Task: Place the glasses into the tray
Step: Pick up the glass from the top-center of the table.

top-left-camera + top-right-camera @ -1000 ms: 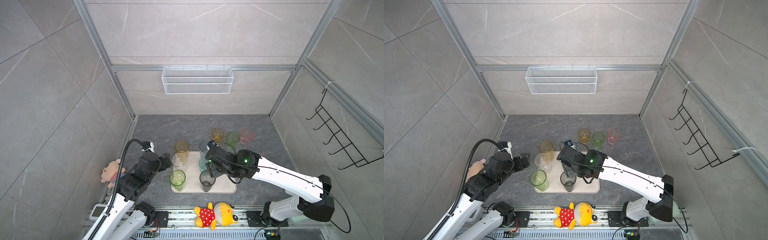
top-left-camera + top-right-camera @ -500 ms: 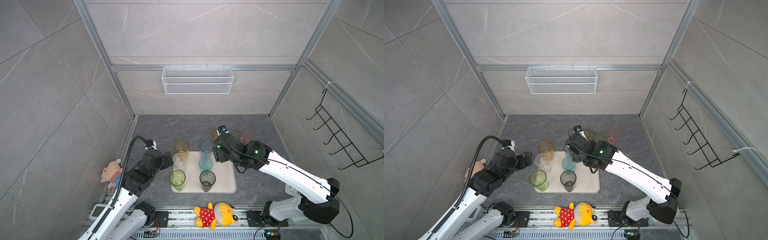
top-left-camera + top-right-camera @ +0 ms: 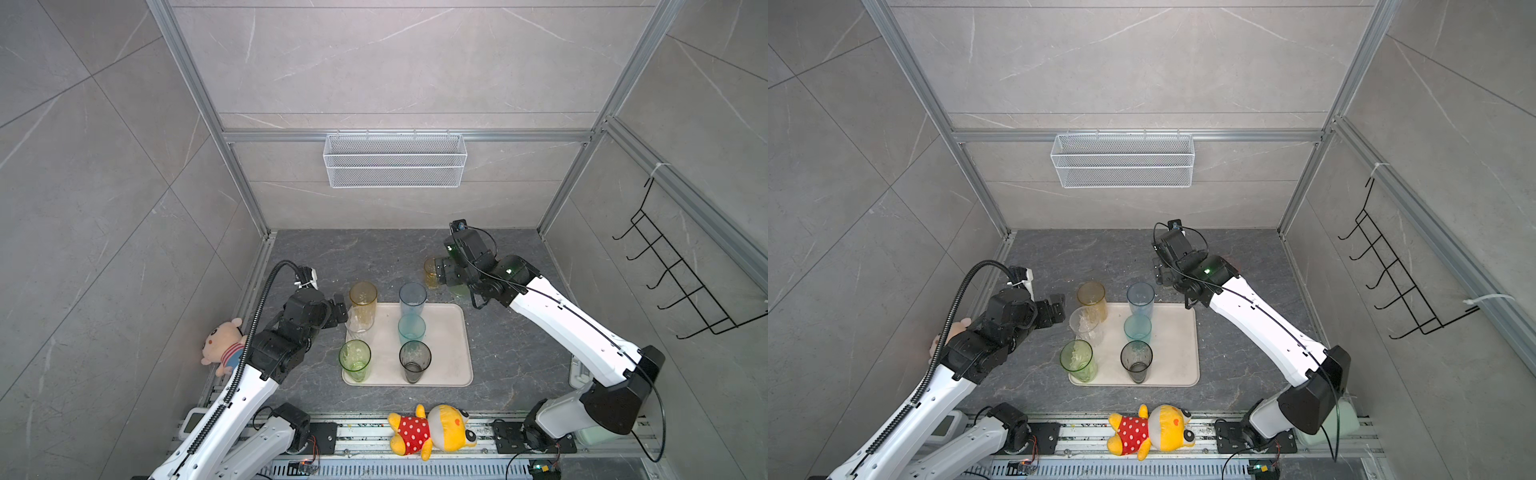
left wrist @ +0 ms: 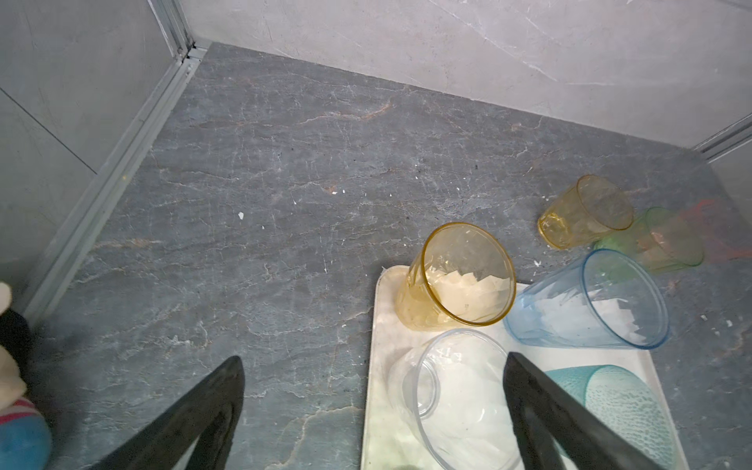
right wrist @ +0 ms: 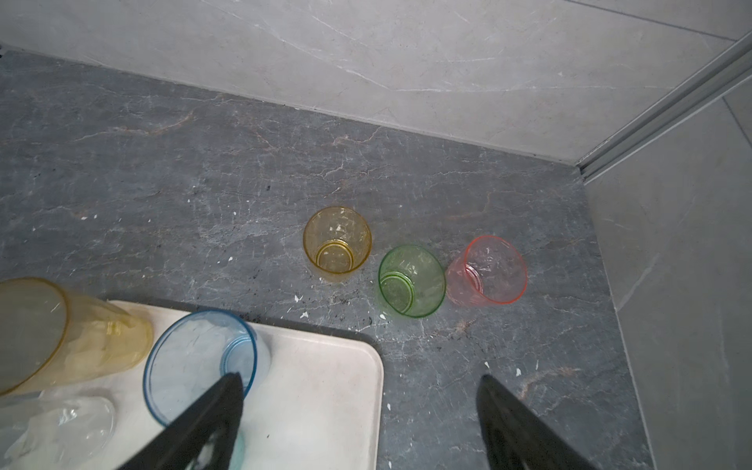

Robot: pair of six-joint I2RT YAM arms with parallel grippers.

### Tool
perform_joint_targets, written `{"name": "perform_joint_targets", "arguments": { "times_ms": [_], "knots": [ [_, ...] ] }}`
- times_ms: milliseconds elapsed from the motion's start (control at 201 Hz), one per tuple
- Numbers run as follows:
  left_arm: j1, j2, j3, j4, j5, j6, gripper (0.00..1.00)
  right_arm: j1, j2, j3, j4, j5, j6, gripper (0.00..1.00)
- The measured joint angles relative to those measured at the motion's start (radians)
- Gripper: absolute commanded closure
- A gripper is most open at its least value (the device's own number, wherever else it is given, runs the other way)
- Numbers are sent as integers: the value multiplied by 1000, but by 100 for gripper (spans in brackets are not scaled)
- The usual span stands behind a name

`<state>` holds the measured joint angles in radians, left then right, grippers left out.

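Note:
Several glasses stand upright on the beige tray (image 3: 451, 345) (image 3: 1177, 345): amber (image 3: 363, 296), clear (image 3: 359, 322), green (image 3: 354, 357), pale blue (image 3: 412, 296), teal (image 3: 411, 328) and smoke-grey (image 3: 414, 359). Three short glasses stand on the floor behind the tray's far right corner: yellow (image 5: 337, 244), green (image 5: 411, 280) and pink (image 5: 486, 270). My left gripper (image 3: 338, 309) (image 4: 372, 362) is open, just left of the clear glass (image 4: 455, 398) and apart from it. My right gripper (image 3: 440, 270) (image 5: 360, 378) hangs open and empty above the tray's far right corner, near the yellow glass (image 3: 430, 272).
A peach-headed plush toy (image 3: 222, 347) lies by the left wall. A yellow plush in a red spotted dress (image 3: 432, 428) lies on the front rail. A white wire basket (image 3: 395, 160) hangs on the back wall, and a black hook rack (image 3: 673, 282) on the right wall.
My right gripper has left the teal glass on the tray, opened wider and swung back and to the right, toward the short glasses. My left gripper has drawn slightly away from the clear glass.

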<state>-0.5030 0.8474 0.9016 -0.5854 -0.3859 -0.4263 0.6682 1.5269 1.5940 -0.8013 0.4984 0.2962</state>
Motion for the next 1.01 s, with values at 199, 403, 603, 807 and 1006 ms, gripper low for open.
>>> {"name": "perform_joint_targets", "arguments": {
  "times_ms": [199, 403, 603, 807, 1006],
  "knots": [
    [8, 58, 17, 19, -42, 73, 0, -129, 84, 37, 48, -89, -2, 9],
    [18, 92, 19, 39, -57, 99, 0, -238, 231, 146, 50, -197, -2, 13],
    [20, 91, 19, 40, -56, 99, 0, -296, 369, 258, 23, -303, -2, 14],
    [21, 68, 19, 34, -45, 98, 0, -324, 493, 377, -29, -362, -9, 17],
    [21, 29, 19, 29, -24, 90, 0, -325, 579, 455, -77, -413, -20, 22]
  ]
}}
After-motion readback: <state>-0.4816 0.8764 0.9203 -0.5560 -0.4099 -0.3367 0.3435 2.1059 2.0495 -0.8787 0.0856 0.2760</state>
